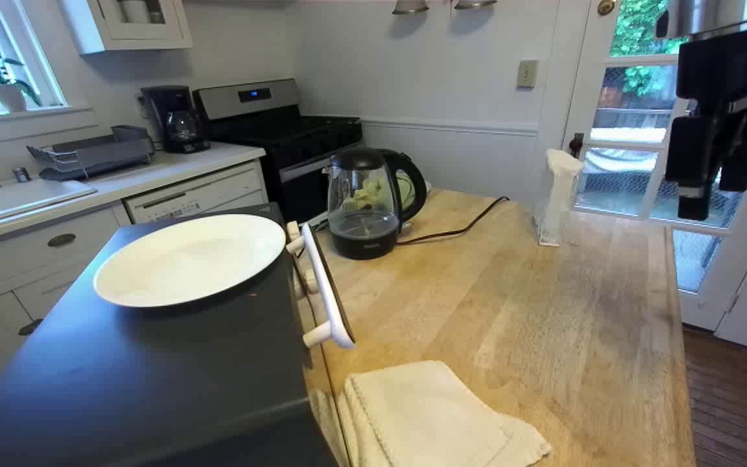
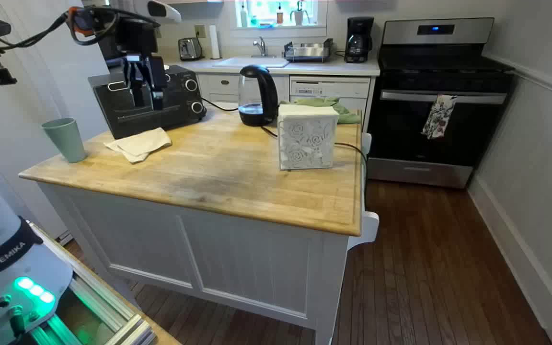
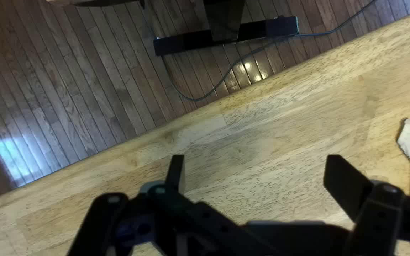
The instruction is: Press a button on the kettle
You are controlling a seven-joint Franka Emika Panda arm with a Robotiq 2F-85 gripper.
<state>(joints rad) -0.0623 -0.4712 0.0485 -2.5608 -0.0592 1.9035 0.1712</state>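
Observation:
The kettle point(image 1: 366, 214) has clear glass, a black base, a black lid and a curved black handle. It stands upright on the wooden table, with some water inside and a black cord behind it. It also shows in an exterior view point(image 2: 256, 103) beyond the table's middle, handle towards the right. No button can be made out on it. My gripper point(image 1: 714, 194) is above the table, well apart from the kettle, and also shows in an exterior view point(image 2: 147, 101) in front of the toaster oven. In the wrist view its fingers point(image 3: 255, 167) are wide apart with nothing between them. The kettle is out of the wrist view.
A dark toaster oven point(image 2: 149, 115) bears a white plate point(image 1: 189, 259). A folded cream cloth point(image 2: 142, 143) lies before it. A green cup point(image 2: 66, 141) stands near the table's edge. A white carved box point(image 2: 307, 139) and a green cloth point(image 2: 348, 116) are near the kettle.

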